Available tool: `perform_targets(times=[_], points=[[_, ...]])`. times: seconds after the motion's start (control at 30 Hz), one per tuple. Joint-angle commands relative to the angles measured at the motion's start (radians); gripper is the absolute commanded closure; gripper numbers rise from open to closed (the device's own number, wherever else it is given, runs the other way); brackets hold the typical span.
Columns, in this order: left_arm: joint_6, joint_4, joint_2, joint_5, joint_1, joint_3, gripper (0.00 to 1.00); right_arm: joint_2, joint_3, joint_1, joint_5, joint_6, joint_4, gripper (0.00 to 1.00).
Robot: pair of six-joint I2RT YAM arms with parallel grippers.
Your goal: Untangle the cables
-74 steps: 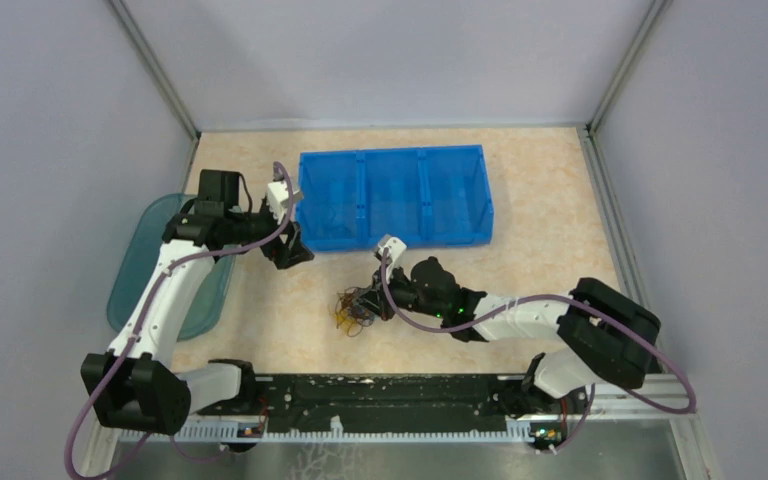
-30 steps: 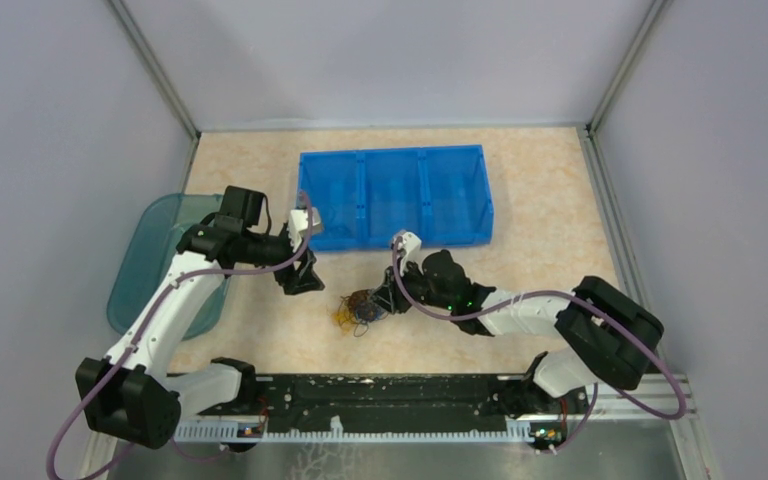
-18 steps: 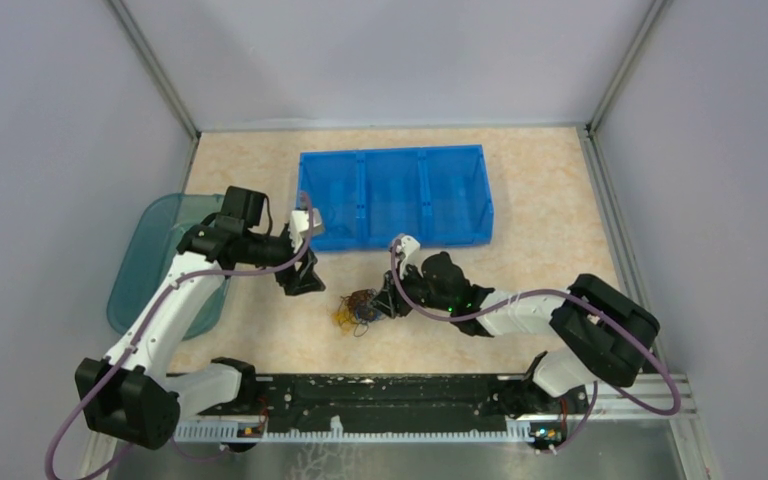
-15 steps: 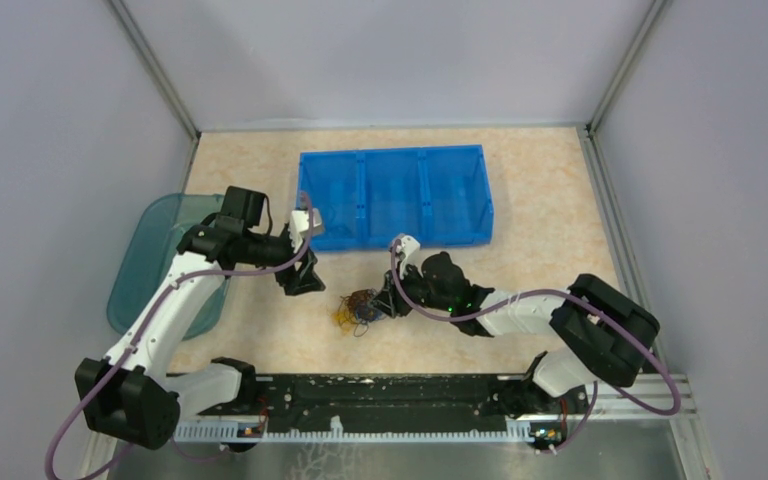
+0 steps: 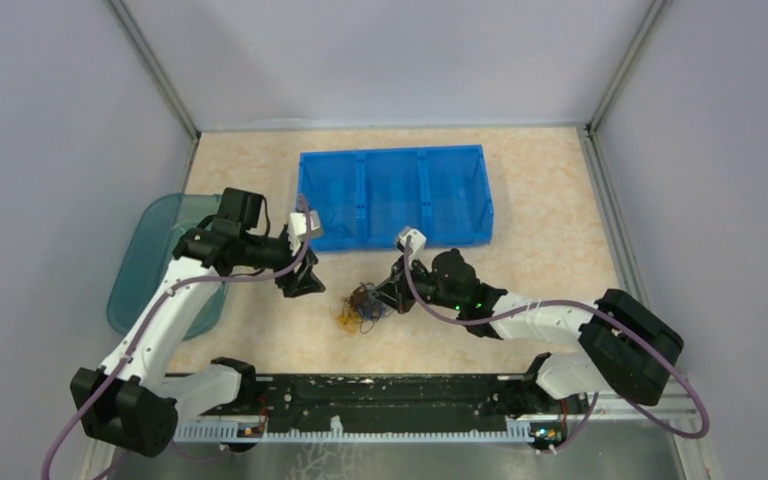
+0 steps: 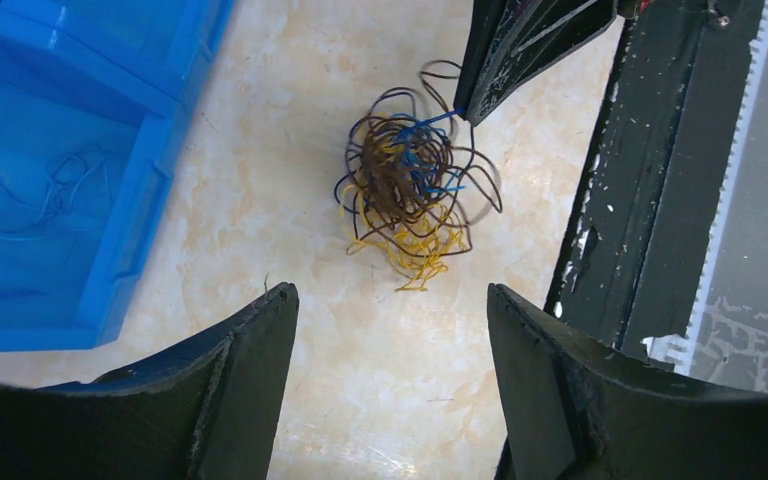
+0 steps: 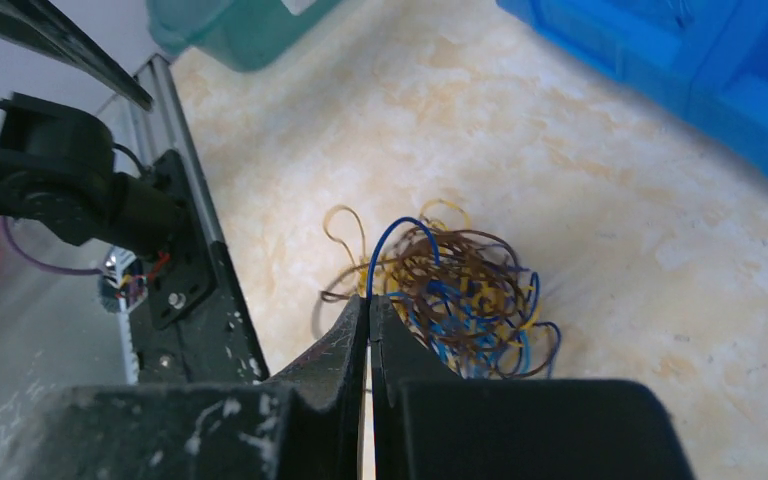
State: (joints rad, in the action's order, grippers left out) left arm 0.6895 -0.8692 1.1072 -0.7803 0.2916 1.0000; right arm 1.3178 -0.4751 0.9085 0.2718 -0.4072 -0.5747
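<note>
The cables (image 5: 361, 307) are a fist-sized tangle of thin blue, yellow-orange and dark brown wires on the beige table; the tangle also shows in the left wrist view (image 6: 407, 190) and in the right wrist view (image 7: 465, 295). My right gripper (image 7: 369, 300) is shut on a blue wire loop (image 7: 390, 240) at the tangle's edge; it shows in the top view (image 5: 388, 298) to the right of the tangle. My left gripper (image 6: 390, 300) is open and empty, and in the top view (image 5: 303, 282) it is left of the tangle and apart from it.
A blue three-compartment bin (image 5: 394, 196) stands behind the tangle, with thin wires in its left compartment (image 6: 45, 190). A teal tub (image 5: 140, 262) sits at the far left. The black rail (image 5: 390, 395) runs along the near edge.
My right gripper has barely moved, and the tangle looks about the same. My left gripper has moved a little toward the near edge.
</note>
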Motion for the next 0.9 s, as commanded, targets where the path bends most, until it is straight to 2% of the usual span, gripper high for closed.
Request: perform_targets(times=[0.0, 0.3, 0.53, 0.7, 0.87], points=[[0.041, -0.029, -0.032, -0.060, 0.021, 0.038, 0.25, -0.069, -0.083, -0.002, 0.057, -0.004, -0.020, 1.00], [0.032, 0.019, -0.053, -0.106, 0.038, 0.037, 0.24, -0.118, -0.143, 0.000, 0.138, -0.068, -0.052, 1.00], [-0.013, 0.076, -0.075, -0.162, 0.078, 0.029, 0.26, -0.108, -0.181, 0.003, 0.161, -0.136, -0.147, 1.00], [-0.130, 0.147, -0.122, -0.212, 0.095, -0.040, 0.26, -0.101, -0.213, 0.014, 0.116, -0.206, -0.244, 1.00], [-0.327, 0.352, -0.240, -0.236, 0.111, -0.158, 0.26, -0.079, -0.262, 0.050, 0.063, -0.234, -0.293, 1.00]])
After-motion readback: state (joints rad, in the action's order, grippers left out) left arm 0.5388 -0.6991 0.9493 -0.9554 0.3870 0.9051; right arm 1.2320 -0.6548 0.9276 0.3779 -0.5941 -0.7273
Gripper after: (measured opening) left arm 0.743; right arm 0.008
